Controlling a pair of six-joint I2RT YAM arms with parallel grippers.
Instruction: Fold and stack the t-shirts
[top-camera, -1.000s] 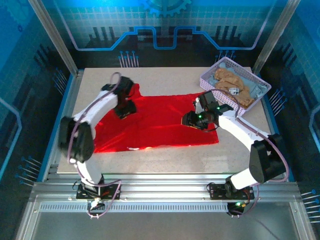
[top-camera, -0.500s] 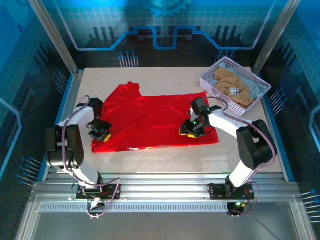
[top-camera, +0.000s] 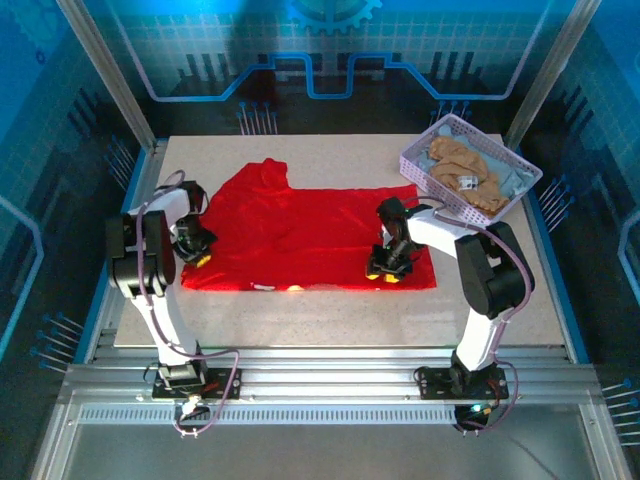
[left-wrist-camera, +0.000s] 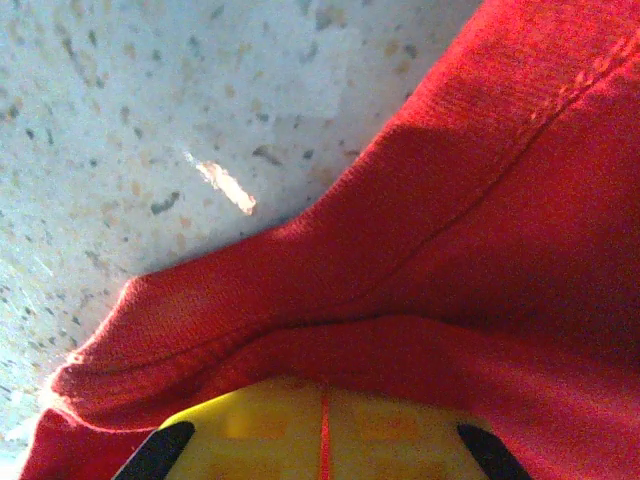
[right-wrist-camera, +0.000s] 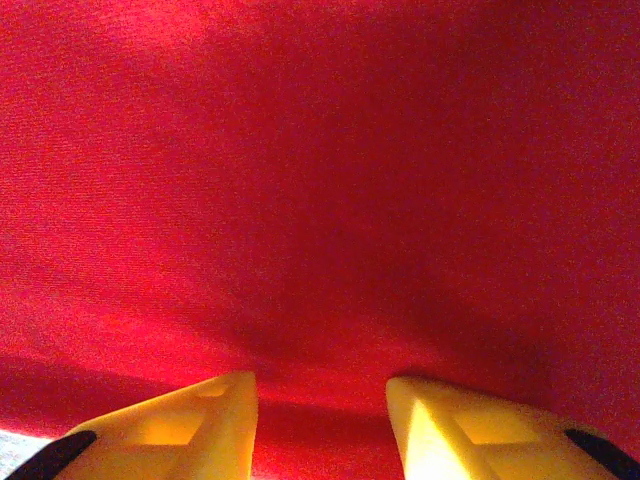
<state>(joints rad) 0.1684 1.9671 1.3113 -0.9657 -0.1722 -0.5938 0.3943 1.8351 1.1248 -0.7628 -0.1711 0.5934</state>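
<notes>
Red t-shirt (top-camera: 300, 230) spread across a speckled stone-look table (top-camera: 330, 310), one gripper at each side.
The left gripper (top-camera: 197, 255) is clenched on the shirt's left hem (left-wrist-camera: 200, 330), a stitched knit fold bulging just ahead of it; bare table lies left and near. The right gripper (top-camera: 385, 272) rests on the near right part, yellow fingers (right-wrist-camera: 200, 420) apart over smooth cloth. Far right, a lavender lattice basket (top-camera: 445, 197) holds a crumpled tan t-shirt (top-camera: 460, 160) and a half-hidden blue-grey t-shirt (top-camera: 515, 180).
</notes>
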